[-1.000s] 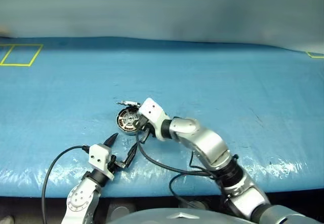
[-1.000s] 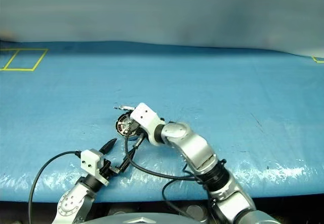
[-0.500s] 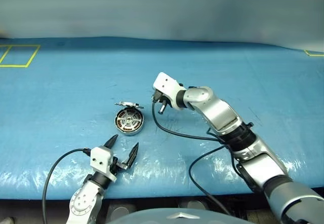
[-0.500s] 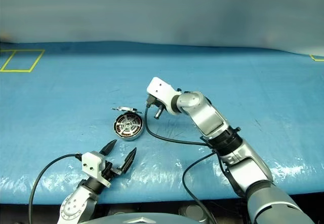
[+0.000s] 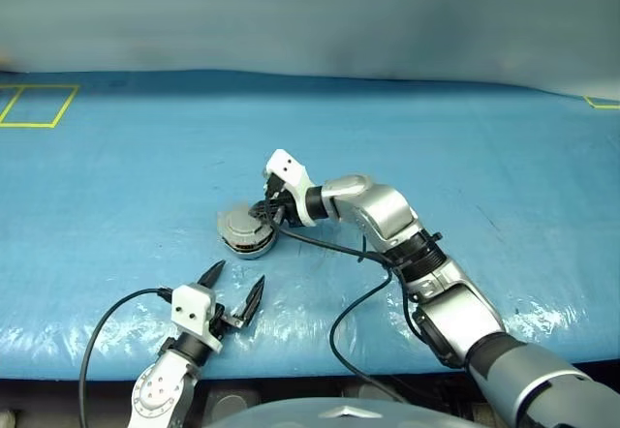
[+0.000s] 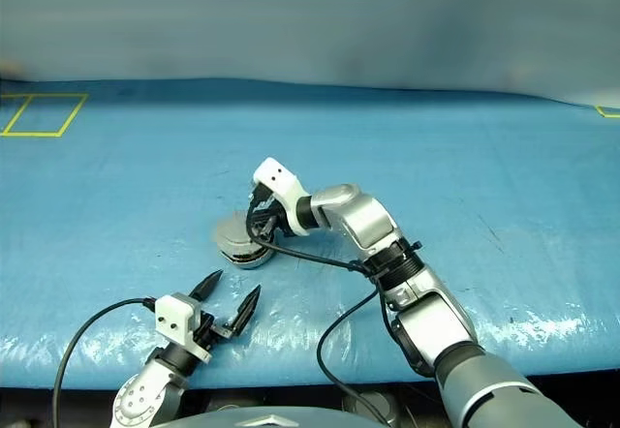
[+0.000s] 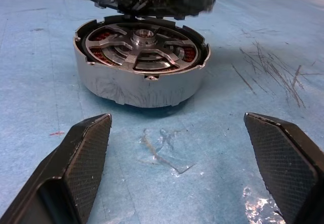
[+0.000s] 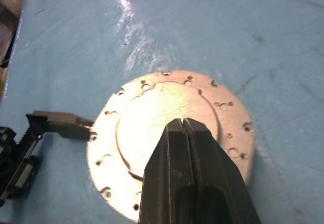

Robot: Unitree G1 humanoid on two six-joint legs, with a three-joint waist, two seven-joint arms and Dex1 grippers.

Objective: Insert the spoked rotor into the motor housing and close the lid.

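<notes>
Rotor's seated; your right gripper (image 8: 183, 125), pinched shut, tips the lid (image 8: 167, 143) over the motor housing (image 7: 142, 72) mid-table (image 5: 484, 137) — press it flush next; left gripper (image 5: 235, 288) idles spread.

A wide bench (image 5: 465, 147) covered by a blue, slightly glossy plastic sheet (image 6: 145, 186) with fine wrinkles. Shiny glare runs along its near edge. A yellow tape rectangle (image 5: 39, 105) is marked on the sheet at the far left corner, and a short piece of yellow tape (image 5: 603, 105) shows at the far right edge. Dark scratch marks (image 7: 271, 72) score the blue surface. A plain grey wall (image 5: 310, 16) rises behind.
</notes>
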